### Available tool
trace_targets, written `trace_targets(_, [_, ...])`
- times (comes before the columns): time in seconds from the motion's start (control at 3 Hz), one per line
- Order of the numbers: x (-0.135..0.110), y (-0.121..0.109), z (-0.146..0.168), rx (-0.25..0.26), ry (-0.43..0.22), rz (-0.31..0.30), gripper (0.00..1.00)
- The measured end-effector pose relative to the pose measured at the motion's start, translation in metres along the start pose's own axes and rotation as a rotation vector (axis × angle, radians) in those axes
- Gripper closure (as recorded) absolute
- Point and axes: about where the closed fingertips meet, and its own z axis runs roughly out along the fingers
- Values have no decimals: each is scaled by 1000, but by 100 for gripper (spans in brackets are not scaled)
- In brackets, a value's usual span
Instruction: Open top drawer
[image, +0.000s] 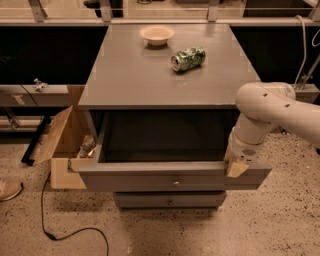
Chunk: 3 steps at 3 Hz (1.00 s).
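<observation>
The top drawer (172, 180) is seen pulled well out at 6 o'clock, under the cabinet top (150, 75). The gripper (237, 168) is set on its front edge at 4 o'clock; its grip cannot be told.

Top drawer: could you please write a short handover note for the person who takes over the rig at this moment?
The gripper is at the right end of the top drawer, on the upper edge of its front and away from the knob.
The top drawer is pulled well out, with its dark inside in view. The lower drawer is shut.
Done: the opening looks complete.
Left: probably only to lift the gripper clear and back off.
A bowl and a can sit on the cabinet top.
</observation>
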Motion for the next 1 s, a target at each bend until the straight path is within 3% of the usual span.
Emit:
trace_targets(0.33, [0, 0, 0, 0, 0, 0, 85])
trace_targets(0.67, [0, 0, 0, 0, 0, 0, 54])
trace_targets(1.0, [0, 0, 0, 0, 0, 0, 31])
